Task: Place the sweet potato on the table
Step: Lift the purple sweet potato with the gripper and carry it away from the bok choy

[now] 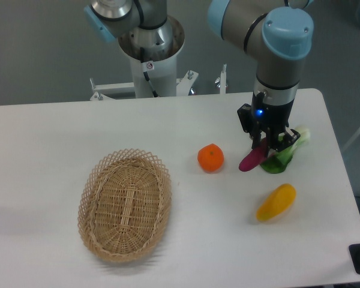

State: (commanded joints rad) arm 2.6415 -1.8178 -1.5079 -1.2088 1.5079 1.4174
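Sweet potato (252,159) held at right of centre.
A smooth magenta, finger-like vegetable was gripped at its upper end by the closed hand (268,144), tilted over the white desk (48,132).

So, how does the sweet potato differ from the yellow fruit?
The sweet potato is magenta-purple and slim; the yellow fruit is yellow-orange and plumper. The sweet potato is in the pincer, tilted, beside a green vegetable; the yellow fruit lies free on the table. Both are elongated.
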